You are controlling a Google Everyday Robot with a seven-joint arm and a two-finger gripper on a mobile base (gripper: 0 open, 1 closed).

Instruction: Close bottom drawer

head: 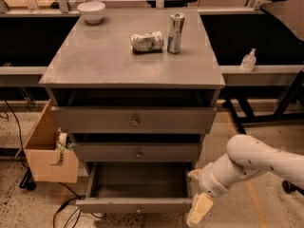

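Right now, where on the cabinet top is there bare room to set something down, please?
The front half of the cabinet top, in front of the crushed can and the bowl, is bare. The back right is crowded by the upright can. The gripper is beside the open bottom drawer.

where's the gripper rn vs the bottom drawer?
In the camera view the gripper is low and right of centre, right beside the right end of the pulled-out bottom drawer front panel, near the floor.
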